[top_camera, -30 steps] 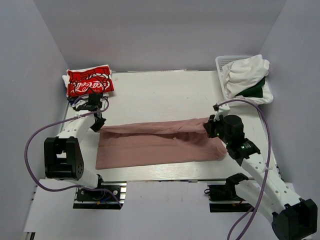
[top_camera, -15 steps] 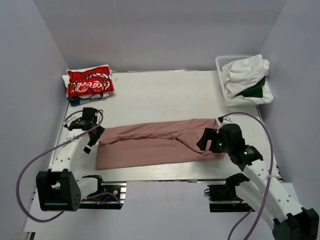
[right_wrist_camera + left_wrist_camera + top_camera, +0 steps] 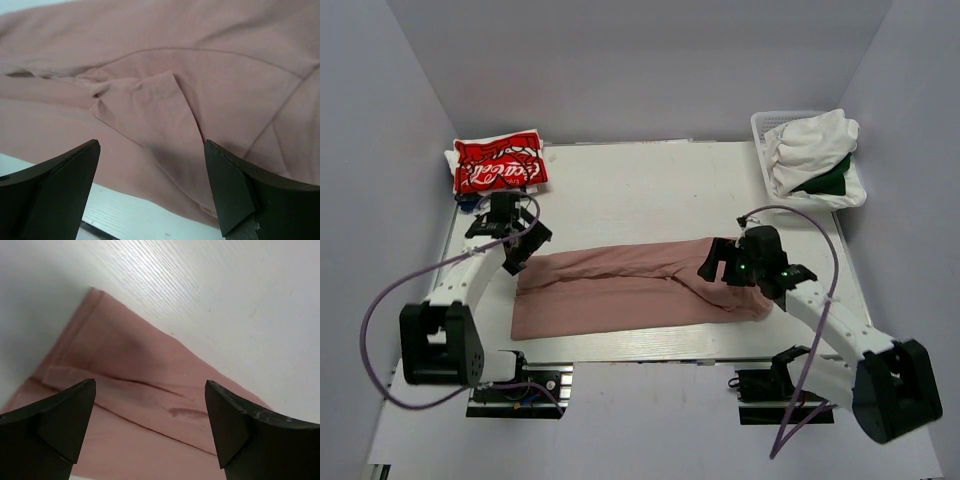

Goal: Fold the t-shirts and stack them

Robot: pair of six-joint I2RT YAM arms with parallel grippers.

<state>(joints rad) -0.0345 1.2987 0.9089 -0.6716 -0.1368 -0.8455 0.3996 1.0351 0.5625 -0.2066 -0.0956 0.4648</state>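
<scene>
A dusty-pink t-shirt (image 3: 630, 290) lies folded lengthwise into a long band across the middle of the table. My left gripper (image 3: 525, 243) hovers open over the band's left end, nothing between its fingers; the wrist view shows pink cloth (image 3: 135, 405) beneath. My right gripper (image 3: 715, 262) stands open above the right end, over a folded sleeve (image 3: 165, 115). A folded red t-shirt with white script (image 3: 500, 165) rests at the far left corner on a white one. White t-shirts (image 3: 810, 140) and a dark green one (image 3: 832, 182) fill the basket.
The white lattice basket (image 3: 765, 125) stands at the far right corner. Grey walls enclose the table on three sides. The table's near edge (image 3: 640, 350) runs just below the pink band, with both arm bases beyond it.
Both grippers have opened and let go of the pink shirt's ends. The left one swung out and came back over the left end; the right one pulled away and turned left over the cloth.
</scene>
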